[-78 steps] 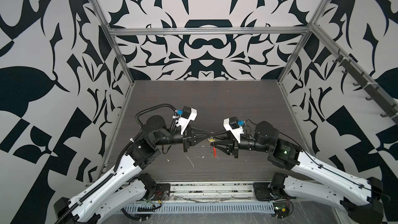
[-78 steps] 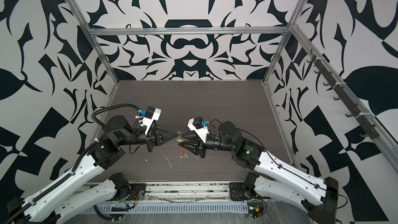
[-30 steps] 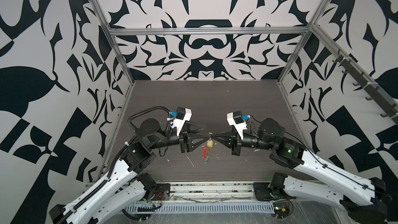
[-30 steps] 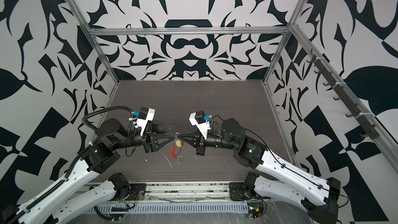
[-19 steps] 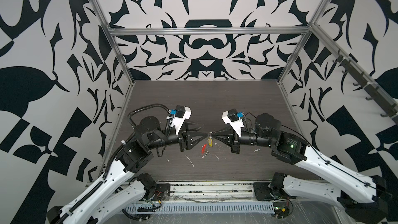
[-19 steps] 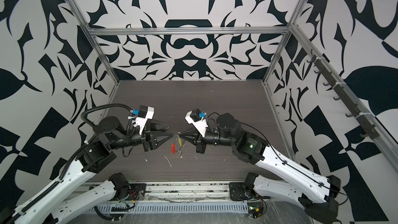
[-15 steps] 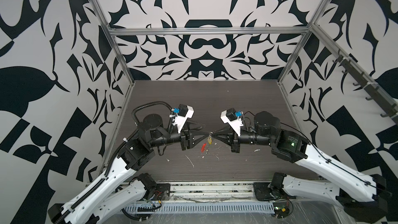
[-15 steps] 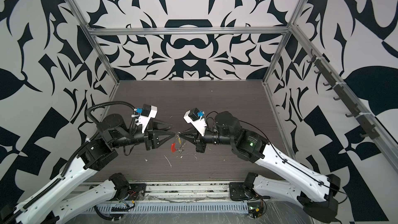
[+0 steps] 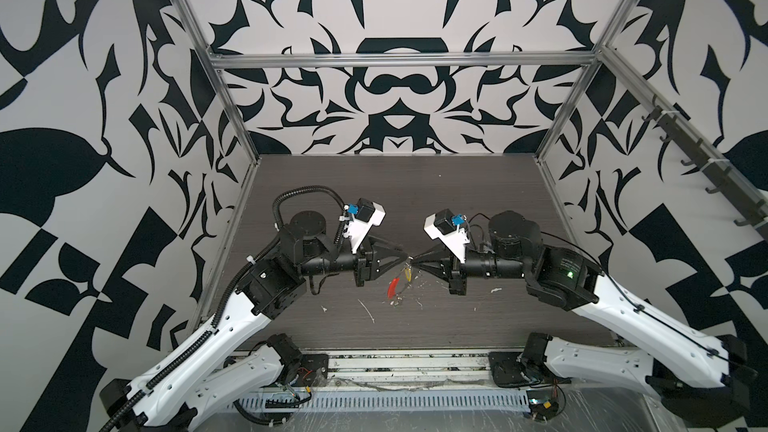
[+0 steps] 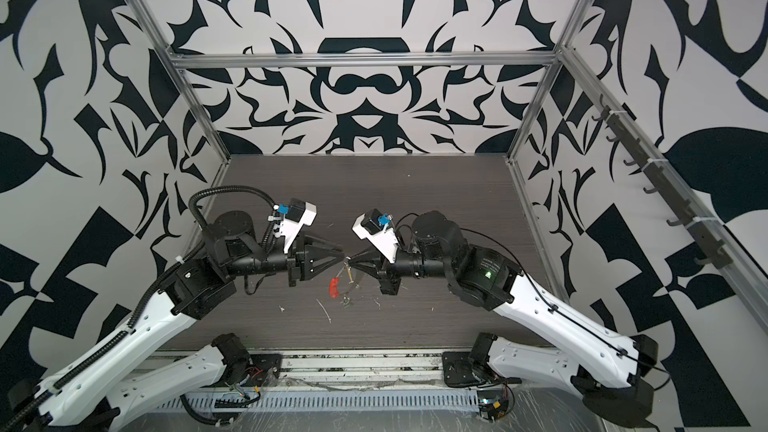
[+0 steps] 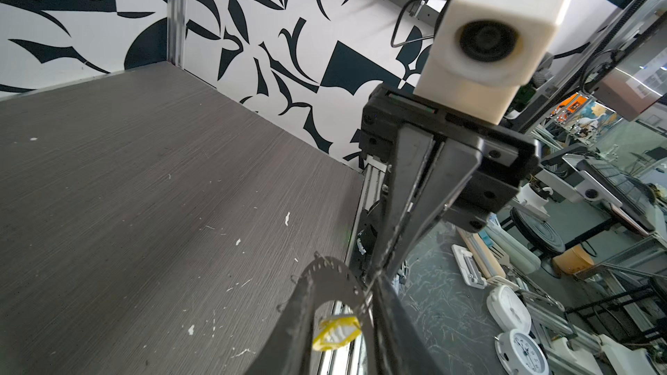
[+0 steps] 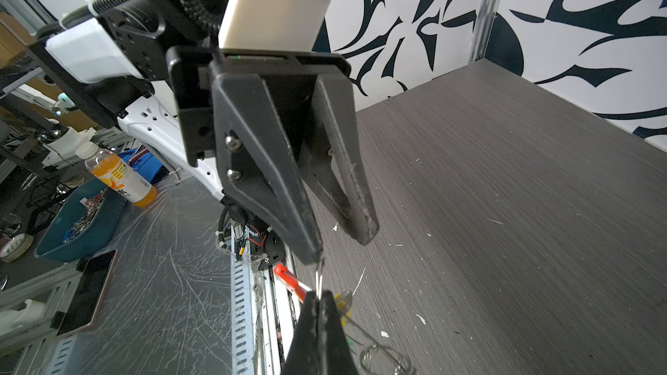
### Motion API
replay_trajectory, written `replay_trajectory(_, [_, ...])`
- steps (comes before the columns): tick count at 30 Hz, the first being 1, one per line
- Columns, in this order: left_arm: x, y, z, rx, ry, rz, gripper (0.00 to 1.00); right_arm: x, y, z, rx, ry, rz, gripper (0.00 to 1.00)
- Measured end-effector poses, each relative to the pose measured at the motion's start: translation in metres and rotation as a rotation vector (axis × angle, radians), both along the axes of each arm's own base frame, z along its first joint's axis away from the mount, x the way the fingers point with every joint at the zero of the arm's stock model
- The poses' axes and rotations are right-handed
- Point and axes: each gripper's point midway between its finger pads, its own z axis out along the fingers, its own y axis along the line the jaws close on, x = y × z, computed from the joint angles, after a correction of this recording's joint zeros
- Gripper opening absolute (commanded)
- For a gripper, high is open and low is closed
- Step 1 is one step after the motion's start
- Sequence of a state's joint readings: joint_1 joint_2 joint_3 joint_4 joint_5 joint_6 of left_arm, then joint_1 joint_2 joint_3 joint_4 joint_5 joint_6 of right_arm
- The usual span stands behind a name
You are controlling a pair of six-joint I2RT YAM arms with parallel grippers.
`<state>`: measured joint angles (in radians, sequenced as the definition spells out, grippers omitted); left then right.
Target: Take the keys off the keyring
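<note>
We see right jaws clenched on keyring (image 12: 288, 279); left jaws apart, gripping nothing. Close on yellow-tagged key (image 11: 337, 330), slide it off gently.

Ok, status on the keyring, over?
Right hand shut on the keyring wire. Left hand open, one fingertip at the wire. Keys not yet off, hanging below. Nothing blocking.
</note>
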<state>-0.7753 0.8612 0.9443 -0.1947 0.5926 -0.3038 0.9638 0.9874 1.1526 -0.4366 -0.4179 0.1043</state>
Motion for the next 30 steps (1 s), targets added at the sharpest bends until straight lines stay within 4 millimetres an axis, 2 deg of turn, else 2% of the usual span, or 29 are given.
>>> replay_trajectory(9, [-0.006,-0.004,-0.005,0.011,0.018,-0.039,0.24,0.001,0.001,0.0,-0.023,-0.001,0.0,0.0])
replay_trajectory(14, [-0.009,-0.005,-0.006,0.015,0.018,-0.058,0.01,0.004,-0.001,0.002,-0.029,-0.007,-0.013,0.0])
replay_trajectory(18, [-0.01,-0.004,-0.003,0.007,-0.006,-0.062,0.0,0.004,-0.002,0.004,-0.029,0.001,-0.021,0.0])
replay_trajectory(19, [-0.011,-0.004,-0.001,0.001,-0.013,-0.062,0.0,0.004,-0.002,0.005,-0.026,0.0,-0.021,0.04])
replay_trajectory(21, [-0.012,-0.003,0.002,-0.015,-0.029,-0.061,0.0,0.004,-0.002,0.008,-0.016,-0.003,-0.021,0.21])
replay_trajectory(23, [-0.014,-0.001,0.005,-0.04,-0.047,-0.062,0.0,0.003,-0.004,0.011,-0.004,-0.009,-0.028,0.33])
replay_trajectory(25, [-0.017,0.002,0.007,-0.062,-0.068,-0.062,0.0,0.002,-0.008,0.016,0.019,-0.034,-0.038,0.36])
replay_trajectory(30, [-0.02,0.003,0.018,-0.108,-0.107,-0.07,0.0,-0.003,-0.028,0.027,0.1,-0.091,-0.086,0.37])
